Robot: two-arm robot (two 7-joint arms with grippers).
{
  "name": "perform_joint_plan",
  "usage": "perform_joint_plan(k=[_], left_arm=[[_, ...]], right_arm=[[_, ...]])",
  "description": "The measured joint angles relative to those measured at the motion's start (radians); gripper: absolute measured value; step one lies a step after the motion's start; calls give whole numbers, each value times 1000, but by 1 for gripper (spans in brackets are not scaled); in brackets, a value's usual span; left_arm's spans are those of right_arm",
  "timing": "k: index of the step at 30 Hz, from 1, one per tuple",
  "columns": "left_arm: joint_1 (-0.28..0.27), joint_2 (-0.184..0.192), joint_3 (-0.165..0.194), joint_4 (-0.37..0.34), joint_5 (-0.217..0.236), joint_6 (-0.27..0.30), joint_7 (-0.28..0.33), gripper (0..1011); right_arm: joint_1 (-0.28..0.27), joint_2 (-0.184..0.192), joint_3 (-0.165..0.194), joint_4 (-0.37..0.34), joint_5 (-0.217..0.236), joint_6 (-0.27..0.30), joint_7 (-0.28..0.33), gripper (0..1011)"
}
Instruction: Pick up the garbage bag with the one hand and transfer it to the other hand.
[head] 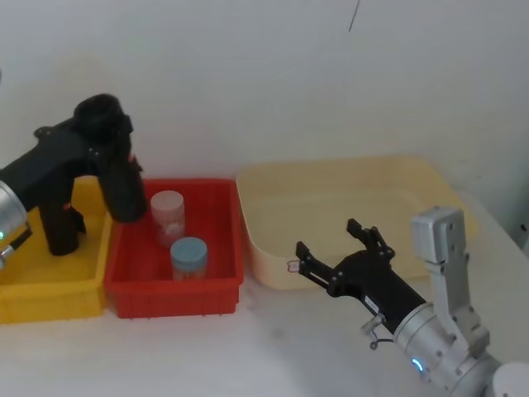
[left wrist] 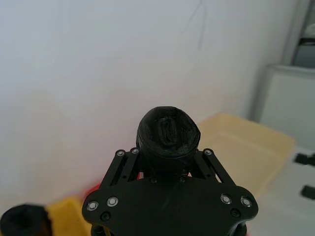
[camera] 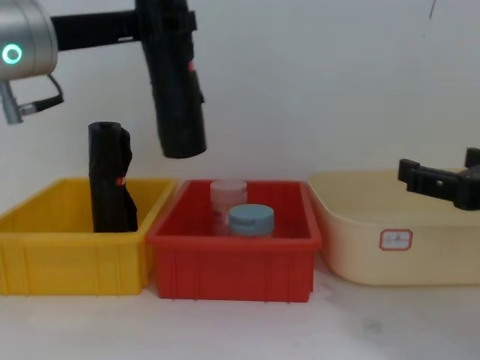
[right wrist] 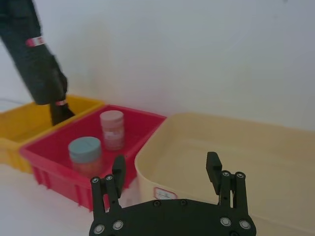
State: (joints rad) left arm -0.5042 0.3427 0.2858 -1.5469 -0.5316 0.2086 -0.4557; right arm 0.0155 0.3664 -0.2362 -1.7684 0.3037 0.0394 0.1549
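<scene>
The garbage bag, a tightly rolled black bundle with a small red mark, hangs upright in the air above the wall shared by the yellow and red bins. My left gripper, on the green-ringed arm, is shut on its upper part. From the left wrist, the roll's end pokes up between the fingers. The bag and left gripper sit at the left in the head view. My right gripper is open and empty at the beige tub's front edge, well to the right of the bag.
A look-alike black roll stands in the yellow bin. The red bin holds a blue-lidded jar and a pink-lidded jar. A beige tub with a small label is at the right. A white wall is behind.
</scene>
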Motion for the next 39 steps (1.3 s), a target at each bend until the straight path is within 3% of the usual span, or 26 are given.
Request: perform_joint_plan(k=[7,18,27,39], left_arm=[[-33,-12,14,5,-59,12,-78,354],[-64,-36,40,36,-107,23,-131,355],[-76,-51,63,70,-124,17,-151,355],[-78,-63,88,98,-144,10,-173,355]], right_arm=[[31,21,-10,-1,27,21,74,1004],[109,56,-46,-3,63,89,178,1005],[170,58,-76,7,62,132,195,1004],[225,49,-108,48,40,139,197,1004]])
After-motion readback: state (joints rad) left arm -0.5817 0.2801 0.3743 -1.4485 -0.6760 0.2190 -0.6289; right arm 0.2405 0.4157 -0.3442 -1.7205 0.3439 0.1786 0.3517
